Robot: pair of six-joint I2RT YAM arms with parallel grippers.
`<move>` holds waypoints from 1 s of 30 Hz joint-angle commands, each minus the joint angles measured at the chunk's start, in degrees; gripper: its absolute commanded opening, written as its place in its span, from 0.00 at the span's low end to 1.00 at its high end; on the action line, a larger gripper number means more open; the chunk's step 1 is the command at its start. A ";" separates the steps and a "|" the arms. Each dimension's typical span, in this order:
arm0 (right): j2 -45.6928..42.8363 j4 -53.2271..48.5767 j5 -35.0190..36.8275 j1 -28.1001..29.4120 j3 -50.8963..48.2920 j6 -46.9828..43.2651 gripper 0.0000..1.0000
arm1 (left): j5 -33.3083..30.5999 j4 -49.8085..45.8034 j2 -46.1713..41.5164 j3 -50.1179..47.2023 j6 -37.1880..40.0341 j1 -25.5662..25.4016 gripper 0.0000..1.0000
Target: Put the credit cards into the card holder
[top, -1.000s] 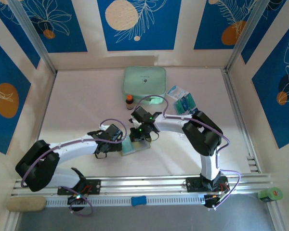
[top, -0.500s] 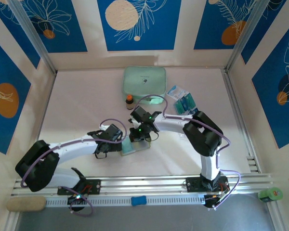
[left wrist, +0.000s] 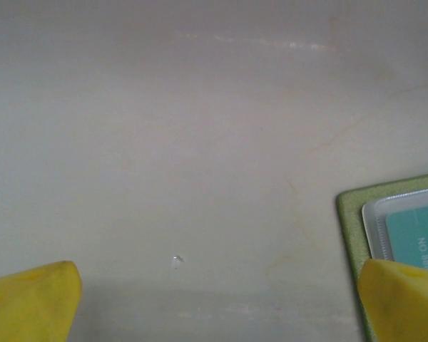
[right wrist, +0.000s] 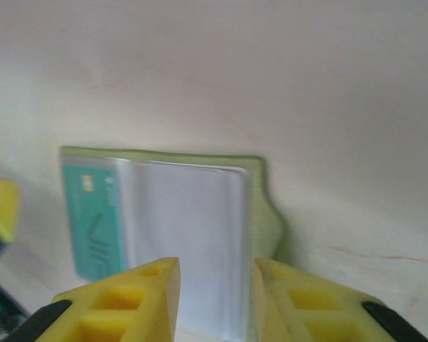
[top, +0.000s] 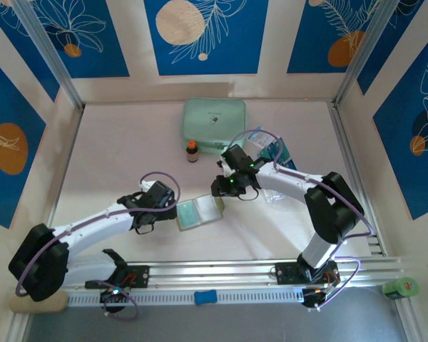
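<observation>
Right wrist: right gripper slightly parted, empty, above card holder.

"What lay on that pale, faintly veined table top?"

"An open olive-green card holder, flat, a teal card in its clear pocket. It sat just ahead of the right gripper fingertips and just beside one finger of the left gripper."

"Anything else?"

"Well beyond the right fingers lay a mint-green zip case, a small brown bottle and a clear packet with blue print."
</observation>
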 commanded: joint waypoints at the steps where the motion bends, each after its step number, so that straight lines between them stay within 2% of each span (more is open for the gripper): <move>1: -0.13 -1.63 1.77 -0.20 -1.14 -1.03 0.35 | -1.63 -3.44 -2.54 1.73 1.66 1.52 1.00; 11: 3.94 0.01 1.71 -0.63 -1.43 -1.20 0.32 | -0.21 -3.69 -2.48 3.72 2.46 1.96 1.00; 13: 3.97 0.10 1.78 -0.95 -2.00 -1.24 0.26 | 0.29 -3.37 -2.31 3.90 2.57 1.98 1.00; 18: 2.05 0.56 2.24 -2.80 -4.51 -0.95 0.00 | 2.04 -2.20 -1.06 4.58 3.17 1.96 1.00; 28: -4.40 1.16 0.90 -7.47 -10.00 -0.40 0.00 | 5.59 0.97 2.69 5.50 3.91 1.88 1.00; 30: -5.01 0.66 0.32 -7.89 -9.88 -0.80 0.13 | 6.22 1.48 3.39 5.65 3.97 1.95 1.00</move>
